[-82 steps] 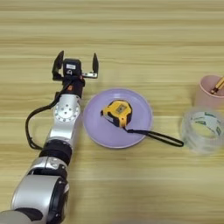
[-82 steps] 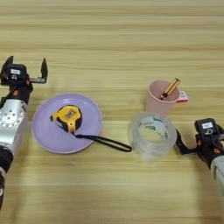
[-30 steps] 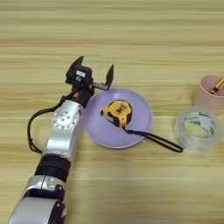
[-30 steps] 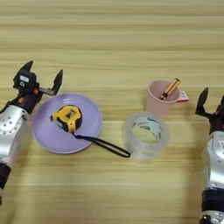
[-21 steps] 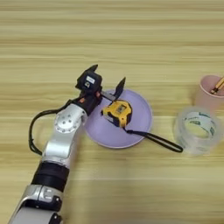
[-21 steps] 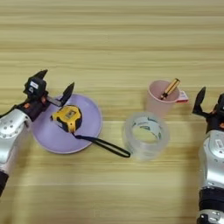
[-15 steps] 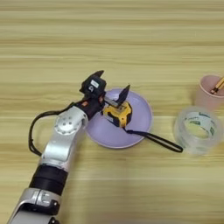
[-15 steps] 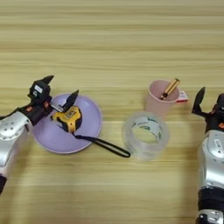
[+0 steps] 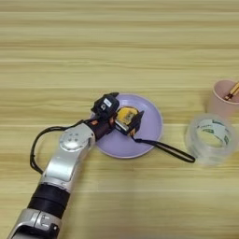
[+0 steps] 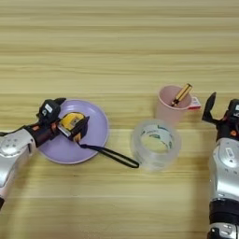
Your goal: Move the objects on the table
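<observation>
Lavender plate sits mid-table in left eye view, tape measure on it, strap trailing off rim toward tape roll. My left gripper over plate, fingers spread either side of measure; whether they touch it I cannot tell. Right eye view: pink cup just behind roll, my right gripper parked at right edge; only one finger shows, state unreadable.

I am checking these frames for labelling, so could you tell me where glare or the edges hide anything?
Left eye view: left tool hides part of the tape measure; right edge cuts the cup. Right eye view: pale sheen on the tape roll; right edge cuts the right tool.
</observation>
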Motion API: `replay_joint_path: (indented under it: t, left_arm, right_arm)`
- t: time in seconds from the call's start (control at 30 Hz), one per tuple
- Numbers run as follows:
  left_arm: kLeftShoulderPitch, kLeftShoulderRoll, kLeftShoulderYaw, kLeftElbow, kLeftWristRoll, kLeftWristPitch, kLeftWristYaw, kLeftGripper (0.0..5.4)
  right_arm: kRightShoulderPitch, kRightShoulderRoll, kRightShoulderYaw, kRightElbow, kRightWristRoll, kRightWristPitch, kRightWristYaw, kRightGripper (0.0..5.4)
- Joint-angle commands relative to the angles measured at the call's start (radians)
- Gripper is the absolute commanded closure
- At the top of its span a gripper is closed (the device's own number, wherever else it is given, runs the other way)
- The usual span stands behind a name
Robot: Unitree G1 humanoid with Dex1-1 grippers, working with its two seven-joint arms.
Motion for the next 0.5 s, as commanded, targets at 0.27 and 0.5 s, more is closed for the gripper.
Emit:
replay_joint_path:
  t: [0.27,0.5]
  left_arm:
    - [0.028,0.01,-0.022,0.008,0.025,0.005,0.006,0.0]
    - [0.047,0.015,-0.037,0.01,0.037,0.004,0.007,0.0]
  right_arm:
    - [-0.016,0.004,0.004,-0.004,-0.002,0.002,-0.007,0.02]
    - [-0.013,0.007,0.006,-0.008,-0.003,0.003,-0.009,0.02]
